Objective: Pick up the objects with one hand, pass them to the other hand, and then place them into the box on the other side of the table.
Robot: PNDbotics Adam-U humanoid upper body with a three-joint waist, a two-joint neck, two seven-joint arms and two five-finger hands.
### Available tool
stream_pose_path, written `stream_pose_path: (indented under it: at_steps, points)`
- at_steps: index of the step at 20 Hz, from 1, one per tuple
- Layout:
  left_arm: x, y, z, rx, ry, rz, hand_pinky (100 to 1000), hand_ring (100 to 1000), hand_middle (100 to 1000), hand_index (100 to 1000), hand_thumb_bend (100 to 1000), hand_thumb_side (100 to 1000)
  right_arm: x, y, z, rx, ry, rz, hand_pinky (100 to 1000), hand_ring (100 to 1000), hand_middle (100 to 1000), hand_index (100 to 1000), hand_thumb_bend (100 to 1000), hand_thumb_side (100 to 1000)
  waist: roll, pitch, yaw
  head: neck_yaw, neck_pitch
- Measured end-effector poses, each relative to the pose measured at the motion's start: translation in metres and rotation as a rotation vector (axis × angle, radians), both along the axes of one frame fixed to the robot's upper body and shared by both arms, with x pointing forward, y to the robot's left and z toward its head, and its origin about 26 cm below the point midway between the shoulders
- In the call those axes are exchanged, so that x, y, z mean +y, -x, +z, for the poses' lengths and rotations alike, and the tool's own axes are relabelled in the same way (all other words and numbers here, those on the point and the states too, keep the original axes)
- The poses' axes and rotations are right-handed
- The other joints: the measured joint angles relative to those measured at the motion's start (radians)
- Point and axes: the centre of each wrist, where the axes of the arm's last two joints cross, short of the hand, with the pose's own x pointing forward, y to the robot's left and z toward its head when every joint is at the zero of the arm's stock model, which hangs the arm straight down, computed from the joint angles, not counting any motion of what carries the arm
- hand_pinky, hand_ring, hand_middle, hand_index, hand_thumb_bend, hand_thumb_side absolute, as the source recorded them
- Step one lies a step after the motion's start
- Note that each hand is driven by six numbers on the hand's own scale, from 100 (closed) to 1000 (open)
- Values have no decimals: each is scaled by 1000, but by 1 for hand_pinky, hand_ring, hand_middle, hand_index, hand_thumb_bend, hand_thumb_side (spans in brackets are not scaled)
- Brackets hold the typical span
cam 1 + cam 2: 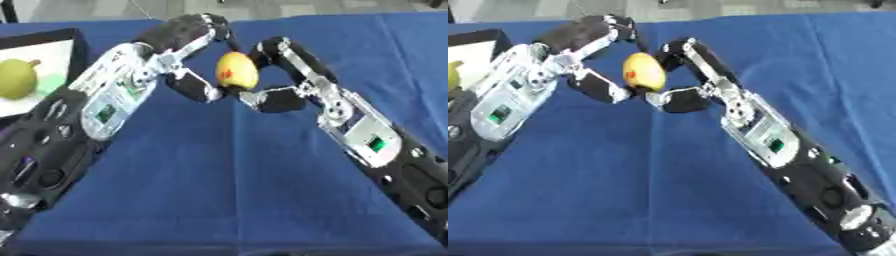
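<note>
Yellow fruit (pixel 236 70) mid-air above blue tabletop (pixel 227 180), pinched between left hand (pixel 179 45) and right hand (pixel 284 75) fingers; probably light, smooth, slippery; grip round middle

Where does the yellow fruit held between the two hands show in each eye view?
Left eye view: the yellow fruit sits upper centre, between the left hand and right hand.
Right eye view: the same fruit lies left of centre, upper part.
Shared landmark: the box at the left edge, holding a green fruit.
</note>
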Motion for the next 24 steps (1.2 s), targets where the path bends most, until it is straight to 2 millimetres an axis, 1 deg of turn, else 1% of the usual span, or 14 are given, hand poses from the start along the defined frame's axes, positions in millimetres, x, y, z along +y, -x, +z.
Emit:
stream_pose_path:
  at_steps: [4,8,12,13,14,15,17,18,20,21,22,24]
  points:
    - [1,1,0,13,2,-3,762,766,734,735,387,151,0,0,0,0,3,0,691,649,460,517,383,100,0,0,0,-2,0]
    - [0,3,-1,16,15,-5,751,749,705,705,327,134,0,1,1,-3,2,0,689,648,459,516,386,100,0,0,0,-2,0]
    - [0,3,-2,22,22,-6,737,722,662,658,203,135,0,1,2,-4,2,-4,688,647,459,516,388,100,0,0,0,-2,0]
    - [0,3,-3,23,23,-7,729,710,643,633,167,135,0,1,2,-4,2,-4,688,647,459,516,389,100,1,0,0,-2,0]
    - [0,3,-3,24,25,-8,726,704,634,621,152,133,0,1,2,-5,2,-3,687,647,459,515,389,100,1,0,0,-2,0]
    - [0,3,-3,25,28,-8,719,691,614,584,122,120,0,1,2,-5,2,-3,687,647,462,515,389,100,1,0,0,-2,0]
    - [-1,4,-3,25,33,-10,713,672,593,554,100,115,0,1,2,-6,3,-4,687,647,463,515,389,100,1,0,0,-2,0]
    - [-1,4,-4,26,36,-10,713,671,595,558,101,120,0,1,2,-6,3,-4,687,647,463,515,389,100,1,0,0,-2,0]
    - [-1,4,-5,29,42,-7,722,691,639,625,206,132,0,1,2,-6,2,-4,686,647,463,515,389,100,1,0,0,-2,0]
    - [-1,4,-5,29,44,-6,734,715,682,671,282,147,0,1,2,-6,2,-5,686,647,463,515,389,100,1,0,0,-2,0]
    - [-1,4,-5,30,44,-5,739,725,696,688,308,158,0,1,2,-6,3,-6,686,646,463,515,389,100,1,0,0,-2,0]
    - [-1,4,-5,31,43,-5,753,750,731,728,398,192,-1,2,1,-3,6,-9,685,646,463,514,388,100,1,0,1,-3,0]
